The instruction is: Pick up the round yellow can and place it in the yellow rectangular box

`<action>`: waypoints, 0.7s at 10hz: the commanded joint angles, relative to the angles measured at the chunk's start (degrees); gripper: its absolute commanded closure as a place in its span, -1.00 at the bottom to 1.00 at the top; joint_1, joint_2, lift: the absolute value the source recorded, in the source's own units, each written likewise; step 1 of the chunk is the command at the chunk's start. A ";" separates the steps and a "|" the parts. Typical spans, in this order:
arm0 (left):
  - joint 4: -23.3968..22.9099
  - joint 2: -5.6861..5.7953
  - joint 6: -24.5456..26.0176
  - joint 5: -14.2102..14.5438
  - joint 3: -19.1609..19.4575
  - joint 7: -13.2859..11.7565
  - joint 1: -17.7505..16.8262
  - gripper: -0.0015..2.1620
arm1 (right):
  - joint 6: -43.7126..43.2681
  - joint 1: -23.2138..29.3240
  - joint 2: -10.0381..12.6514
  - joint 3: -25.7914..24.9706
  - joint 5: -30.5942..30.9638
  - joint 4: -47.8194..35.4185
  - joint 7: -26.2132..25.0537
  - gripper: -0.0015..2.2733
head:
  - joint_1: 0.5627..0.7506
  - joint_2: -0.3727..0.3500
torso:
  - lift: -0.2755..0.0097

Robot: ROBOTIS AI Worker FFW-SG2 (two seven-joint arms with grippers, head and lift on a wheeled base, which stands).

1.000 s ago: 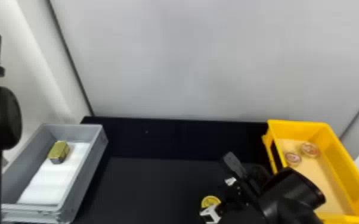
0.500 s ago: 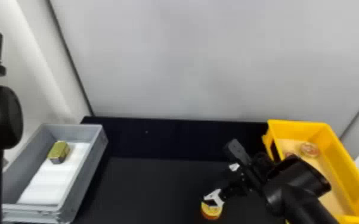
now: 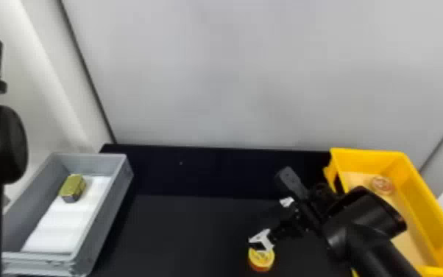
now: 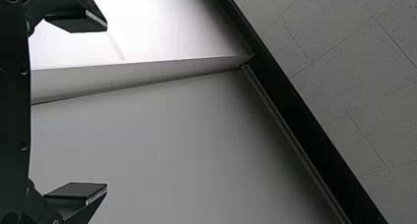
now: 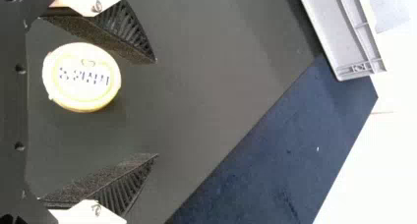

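Bright glare whitens part of the left wrist view.

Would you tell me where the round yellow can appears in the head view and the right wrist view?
Head view: round yellow can, near the bottom, right of centre.
Right wrist view: its pale yellow top, between the right end effector's spread fingers.
Shared landmark: grey box, left in the head view.

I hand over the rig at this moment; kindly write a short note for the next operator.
Right gripper: open, over the black table, can not gripped.
Left gripper: open, empty, off to the left.
Round yellow can: on the table, seen between the right fingers.
Yellow box: at the right.
Done: right gripper at the can.
Left: grip, lift, place in box.
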 commanded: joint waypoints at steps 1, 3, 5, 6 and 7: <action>-0.23 0.17 0.15 0.00 0.30 -0.04 0.37 -0.88 | 5.53 0.08 -1.83 2.62 -0.11 -4.55 1.43 -0.90 | 0.07 0.18 | 0.86; -0.32 0.26 0.15 0.00 0.48 0.05 0.72 -0.88 | 8.70 0.34 -3.06 4.03 0.07 -8.16 2.14 -0.90 | 0.07 0.18 | 0.86; -0.32 0.35 0.15 0.00 0.65 0.05 0.90 -0.88 | 10.28 0.87 -3.50 4.82 0.07 -10.09 3.10 -0.90 | 0.07 0.18 | 0.86; -0.32 0.35 0.15 0.00 0.56 -0.04 0.90 -0.88 | 10.63 1.48 -3.59 4.90 0.51 -10.79 4.16 -0.90 | 0.07 0.18 | 0.86; -0.32 0.35 0.15 0.00 0.56 0.05 0.90 -0.88 | 10.90 2.10 -3.77 5.34 0.68 -11.15 4.33 -0.90 | 0.07 0.18 | 0.86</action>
